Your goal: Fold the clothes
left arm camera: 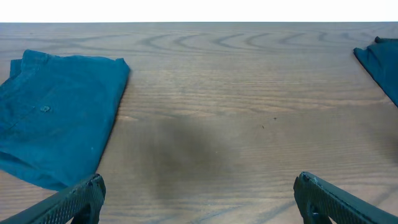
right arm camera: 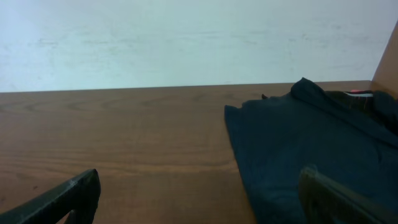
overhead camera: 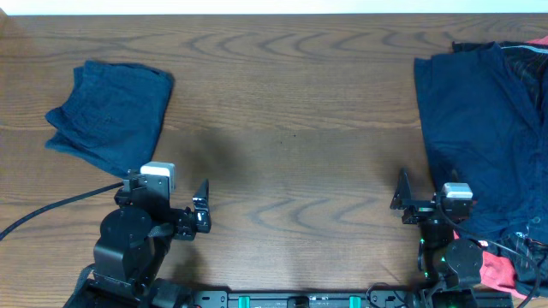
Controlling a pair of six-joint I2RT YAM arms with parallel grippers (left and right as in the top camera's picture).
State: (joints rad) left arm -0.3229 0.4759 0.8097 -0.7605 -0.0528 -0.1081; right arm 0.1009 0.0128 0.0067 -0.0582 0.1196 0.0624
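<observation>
Your left pincer (left arm camera: 199,186) is spread wide and holds nothing, held high over bare wood. Ahead of it and off to its left, near but not touching, lies the folded navy garment (left arm camera: 56,112). It is flat, and its long axis runs away from the pincer toward the far edge. By its looks that one is done, so leave it.

Your right pincer (right arm camera: 199,180) is also wide and empty. The navy pile (right arm camera: 298,143) sits ahead of it and to its right, just beside the right finger. The pile's near-left edge runs straight away from the pincer, and that is the edge to go for. The right arm is much the nearer of the two; the left would have to cross the whole counter (overhead camera: 300,128).

Behind the right pincer, by the arm's base, lies the coral-red piece (overhead camera: 495,272). At the pile's far end a striped piece (overhead camera: 527,68) shows.

The wide bare stretch between the two pincers is probably your room for spreading a garment. The pile runs out of view on the right, so you cannot tell whether it overhangs the counter there.
</observation>
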